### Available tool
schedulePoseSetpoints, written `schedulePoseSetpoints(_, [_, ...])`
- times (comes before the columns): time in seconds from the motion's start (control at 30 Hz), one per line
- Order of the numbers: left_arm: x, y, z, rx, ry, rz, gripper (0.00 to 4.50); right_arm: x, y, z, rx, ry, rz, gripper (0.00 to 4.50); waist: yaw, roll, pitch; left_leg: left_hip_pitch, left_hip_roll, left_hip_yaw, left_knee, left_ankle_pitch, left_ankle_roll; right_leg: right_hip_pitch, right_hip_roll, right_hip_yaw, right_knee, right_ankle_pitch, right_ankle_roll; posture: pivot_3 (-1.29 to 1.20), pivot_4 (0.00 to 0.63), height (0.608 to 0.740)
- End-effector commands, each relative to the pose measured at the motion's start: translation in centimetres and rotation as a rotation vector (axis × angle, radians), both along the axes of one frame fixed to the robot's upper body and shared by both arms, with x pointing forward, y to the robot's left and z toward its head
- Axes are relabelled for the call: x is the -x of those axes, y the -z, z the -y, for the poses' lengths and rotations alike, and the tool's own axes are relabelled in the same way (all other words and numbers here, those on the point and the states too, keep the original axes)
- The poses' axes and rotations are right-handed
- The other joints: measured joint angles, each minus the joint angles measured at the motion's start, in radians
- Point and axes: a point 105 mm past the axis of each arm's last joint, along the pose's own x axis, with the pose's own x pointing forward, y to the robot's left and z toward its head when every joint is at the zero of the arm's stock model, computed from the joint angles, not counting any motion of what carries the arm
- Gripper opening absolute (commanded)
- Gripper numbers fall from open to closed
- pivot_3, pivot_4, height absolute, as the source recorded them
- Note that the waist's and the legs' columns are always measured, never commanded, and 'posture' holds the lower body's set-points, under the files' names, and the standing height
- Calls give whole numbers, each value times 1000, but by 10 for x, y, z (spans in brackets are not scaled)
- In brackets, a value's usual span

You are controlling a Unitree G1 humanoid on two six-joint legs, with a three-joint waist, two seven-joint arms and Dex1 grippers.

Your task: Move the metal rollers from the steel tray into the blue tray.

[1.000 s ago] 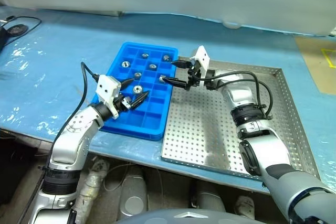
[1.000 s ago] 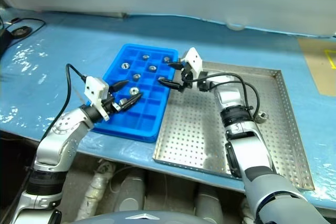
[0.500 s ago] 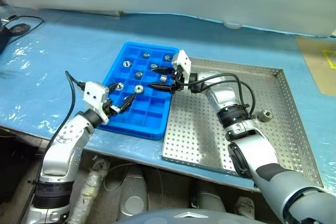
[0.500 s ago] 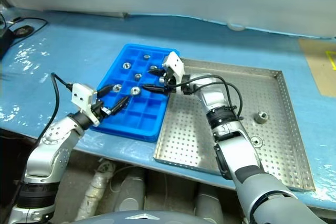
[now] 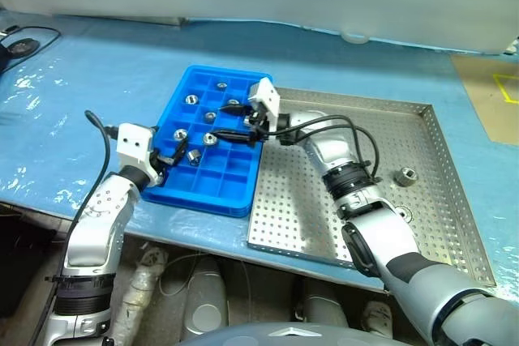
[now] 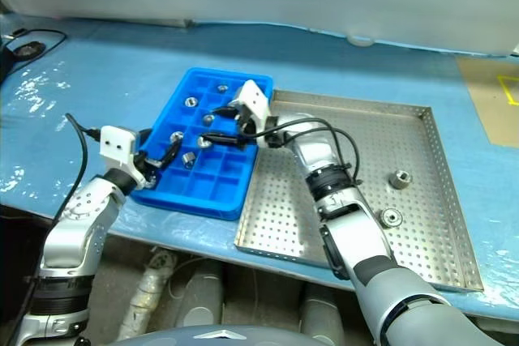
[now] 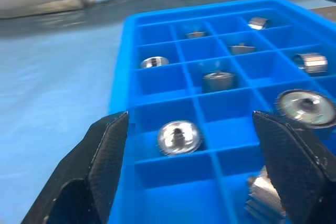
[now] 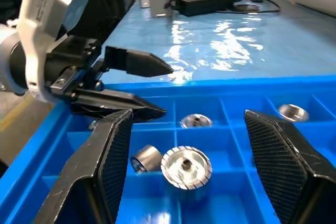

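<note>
Head views: bright blue gridded plastic tray (image 5: 212, 139) left of large square perforated steel tray (image 5: 369, 184) on blue desk (image 5: 97, 95). Small shiny metal rollers (image 5: 189, 99) in blue compartments; two more (image 6: 398, 177) on steel floor at right. Left tool (image 5: 177, 154) open over near-left cells; right tool (image 5: 228, 120) open, empty, above tray middle.

Left wrist: fingers (image 7: 102, 156) spread wide.

Right wrist: fingers (image 8: 113, 153) apart over ribbed roller (image 8: 186, 167).

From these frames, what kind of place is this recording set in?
Probably a factory or workshop bench: a perforated steel tray, a compartmented blue tray holding metal rollers, and blue sheeting over the worktop.
</note>
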Motion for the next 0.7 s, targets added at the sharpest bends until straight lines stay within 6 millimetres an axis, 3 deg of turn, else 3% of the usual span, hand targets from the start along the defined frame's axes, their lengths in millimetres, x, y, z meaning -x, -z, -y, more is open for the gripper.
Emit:
schedulePoseSetpoints(0.03, [10,-14,-8,-12,-39,55,3988,5,-7,-15,8,-54,41,3496,12,0,0,0,0,0,0,0,0,0,0,0,0,0,0,494,150,740])
schedulePoseSetpoints(0.1, [14,-14,-11,-11,-61,57,3988,6,0,-21,41,-64,51,3496,20,0,0,0,0,0,0,0,0,0,0,0,0,0,0,511,150,740])
schedulePoseSetpoints(0.17, [18,-14,-12,-8,-77,58,3988,5,4,-26,55,-59,45,3164,28,0,0,0,0,-1,-1,0,0,0,0,-1,0,0,0,530,150,740])
schedulePoseSetpoints(0.33, [27,-11,-17,-8,-109,50,3988,-7,17,-26,136,13,61,1624,52,0,0,0,0,-1,-1,0,0,0,0,-1,1,0,0,559,150,740])
schedulePoseSetpoints(0.7, [21,-12,-13,-2,-86,51,3988,-20,26,-7,217,88,147,1624,79,0,0,0,0,-1,-1,0,0,0,0,-1,1,0,0,541,150,740])
